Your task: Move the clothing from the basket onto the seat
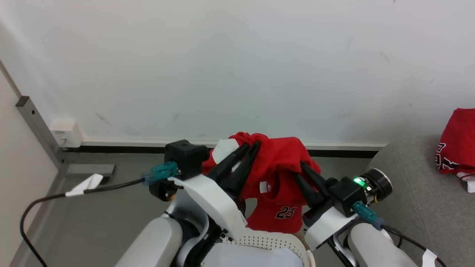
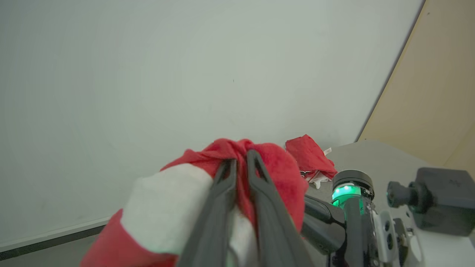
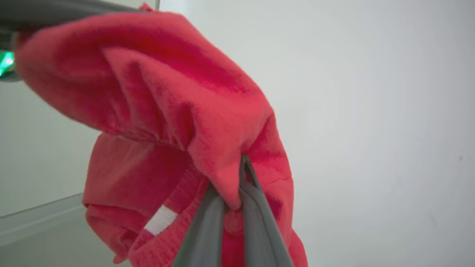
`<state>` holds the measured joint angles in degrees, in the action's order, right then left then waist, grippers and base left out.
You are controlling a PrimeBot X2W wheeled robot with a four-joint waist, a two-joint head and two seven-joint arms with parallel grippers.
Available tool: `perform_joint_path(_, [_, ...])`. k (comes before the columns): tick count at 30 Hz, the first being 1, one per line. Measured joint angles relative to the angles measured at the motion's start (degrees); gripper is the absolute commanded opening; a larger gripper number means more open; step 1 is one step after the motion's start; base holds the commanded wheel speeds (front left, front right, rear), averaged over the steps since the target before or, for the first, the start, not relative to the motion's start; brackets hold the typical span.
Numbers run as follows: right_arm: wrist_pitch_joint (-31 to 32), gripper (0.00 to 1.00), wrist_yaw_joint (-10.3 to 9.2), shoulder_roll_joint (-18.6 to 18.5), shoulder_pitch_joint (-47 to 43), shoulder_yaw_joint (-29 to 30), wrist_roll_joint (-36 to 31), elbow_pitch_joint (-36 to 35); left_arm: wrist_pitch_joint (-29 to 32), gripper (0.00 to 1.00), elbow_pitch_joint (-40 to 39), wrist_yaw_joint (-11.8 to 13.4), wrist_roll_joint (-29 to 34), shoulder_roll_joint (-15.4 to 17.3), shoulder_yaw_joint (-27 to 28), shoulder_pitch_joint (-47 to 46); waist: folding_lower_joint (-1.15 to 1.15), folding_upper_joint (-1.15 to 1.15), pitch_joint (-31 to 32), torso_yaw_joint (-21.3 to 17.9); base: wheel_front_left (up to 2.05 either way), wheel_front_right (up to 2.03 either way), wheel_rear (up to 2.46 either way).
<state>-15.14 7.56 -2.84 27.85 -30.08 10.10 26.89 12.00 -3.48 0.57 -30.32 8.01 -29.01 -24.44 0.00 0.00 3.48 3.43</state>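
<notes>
Head view: pinching the red garment with the left jaws, nearly shut on its bunched top fold beside a white patch, and with the right jaws, nearly shut on a fold at its right side, holding it slung between the two above the basket, with the numbered hem hanging down to the far rim (touching or not, hard to tell) and a pale cloth lying inside. Judging this as the carry toward the seat: calling for lifting the hem clear of the rim first, then letting go with the left jaws and swinging the right arm alone rightward, without tugging cloth out of its pinch. Aiming for the seat's bare stretch near its rounded left edge, short of the other red garment lying farther right by the seat's back edge. Finding open room above the bare floor and over that left edge; watching the wall close behind and the cable trailing from the right wrist, possibly dragging during the turn.
</notes>
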Motion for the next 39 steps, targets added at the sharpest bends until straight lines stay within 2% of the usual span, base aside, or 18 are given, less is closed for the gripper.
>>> perform_joint_path(11, [0.0,0.00,0.00,0.0,0.0,9.3,-2.0,-2.6,-1.8,1.00,1.2,-0.6,1.1,1.0,-2.5,2.3,0.00,0.00,-0.8,-2.1,0.00,0.00,0.00])
perform_joint_path(15, [0.0,0.00,0.00,0.0,0.1,11.5,-3.3,-3.4,-4.4,1.00,1.7,-1.3,4.3,2.0,-3.8,2.3,0.00,0.00,-1.3,-3.0,0.00,0.00,0.00])
perform_joint_path(21, [0.0,0.00,0.00,0.0,0.0,12.8,-4.1,-4.7,-9.0,1.00,4.7,-1.2,8.2,3.0,-5.3,2.2,0.00,0.00,-1.7,-4.7,0.00,0.00,0.00])
perform_joint_path(31, [0.0,0.00,0.00,-0.3,-1.0,14.3,-4.5,-6.4,-12.1,1.00,8.2,-1.1,9.0,2.9,-6.1,2.3,0.00,0.00,-2.5,-8.6,0.00,0.00,0.00])
perform_joint_path(39, [0.0,0.00,0.00,-0.7,-1.2,15.6,-4.6,-7.5,-13.2,1.00,8.9,-1.1,8.9,2.5,-6.6,2.2,0.00,0.00,-3.6,-13.1,0.00,0.00,0.00])
